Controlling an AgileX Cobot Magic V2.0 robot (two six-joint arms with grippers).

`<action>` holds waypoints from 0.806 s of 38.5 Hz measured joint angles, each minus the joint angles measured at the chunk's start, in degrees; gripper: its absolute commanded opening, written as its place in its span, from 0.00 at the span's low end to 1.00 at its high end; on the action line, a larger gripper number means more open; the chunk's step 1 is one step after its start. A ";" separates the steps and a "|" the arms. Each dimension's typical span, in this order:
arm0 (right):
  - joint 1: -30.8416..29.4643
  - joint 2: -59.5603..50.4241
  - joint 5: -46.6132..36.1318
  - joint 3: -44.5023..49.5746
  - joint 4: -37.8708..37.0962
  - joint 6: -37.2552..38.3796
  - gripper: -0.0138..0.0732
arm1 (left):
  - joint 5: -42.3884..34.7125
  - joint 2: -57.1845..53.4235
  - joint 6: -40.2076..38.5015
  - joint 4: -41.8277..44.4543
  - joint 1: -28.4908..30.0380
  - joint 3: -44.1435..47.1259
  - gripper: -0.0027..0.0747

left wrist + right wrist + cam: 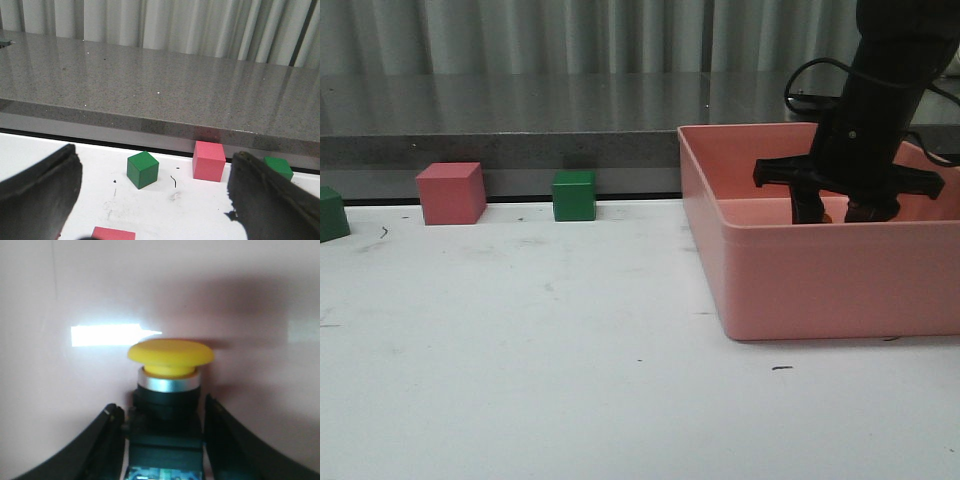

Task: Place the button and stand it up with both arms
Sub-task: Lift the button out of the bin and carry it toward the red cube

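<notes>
While right gripper (833,212) reaches into pink bin (790,280) at right, button (169,390) sits between its fingers, body flanked, contact unclear. Left gripper (150,200) spread, empty. Advice: close squarely on black body, below cap, lift straight.

The button (170,357) has a smooth, matt yellow plastic cap above a shiny metal ring, a black plastic body and a clear bluish base. The pink bin (800,270) looks like smooth plastic with a slight sheen. The table (520,380) is matt white and scuffed. The counter (150,85) is speckled grey with a polished, stone-like finish.
</notes>
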 measured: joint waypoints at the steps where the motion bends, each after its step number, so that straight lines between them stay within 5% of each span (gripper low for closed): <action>1: 0.00 -0.12 0.10 0.00 0.00 0.00 0.45 | 0.00 0.00 0.00 0.00 0.00 0.00 0.76; 15: 2.88 -12.20 1.41 0.00 0.09 0.00 0.45 | 0.00 0.00 0.00 0.00 0.00 0.00 0.76; 31: 17.76 -16.24 10.30 -13.04 0.09 -0.40 0.45 | 0.00 0.00 0.00 0.00 0.00 0.00 0.76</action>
